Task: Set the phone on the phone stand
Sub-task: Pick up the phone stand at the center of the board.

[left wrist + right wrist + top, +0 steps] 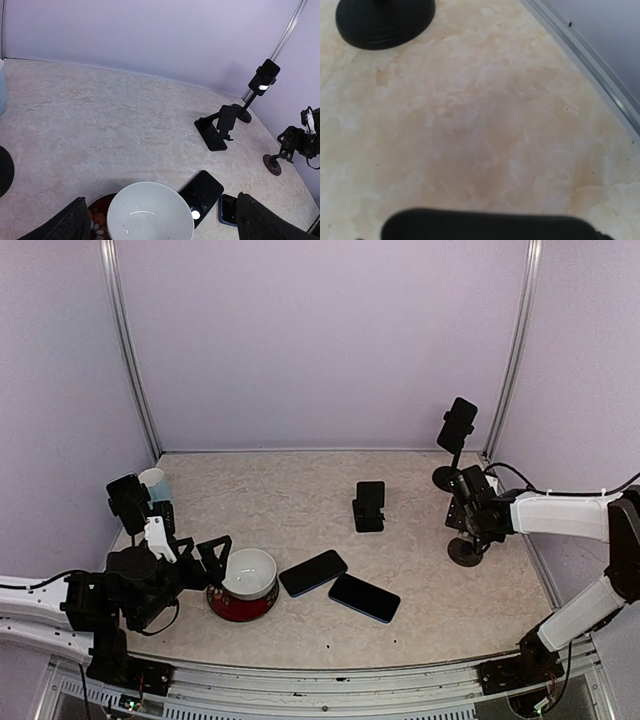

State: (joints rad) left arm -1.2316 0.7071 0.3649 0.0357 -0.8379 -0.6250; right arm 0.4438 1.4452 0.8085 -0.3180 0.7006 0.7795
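On the beige marbled tabletop (pixel 290 495) within lilac walls (pixel 320 340), a black phone (pixel 313 572) and a blue phone (pixel 364 597) lie flat nearer than the small black phone stand (pixel 368 506), with the left tool (pixel 162 202) wide open above a white bowl (pixel 248 573) near-left and the outstretched right arm's right tool (pixel 468 535) open over a round black base (pixel 465 552).

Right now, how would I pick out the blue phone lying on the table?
Find the white bowl at the front left. Two phones lie flat to its right. The blue phone is farther from it, blue-edged, unlike the black phone.
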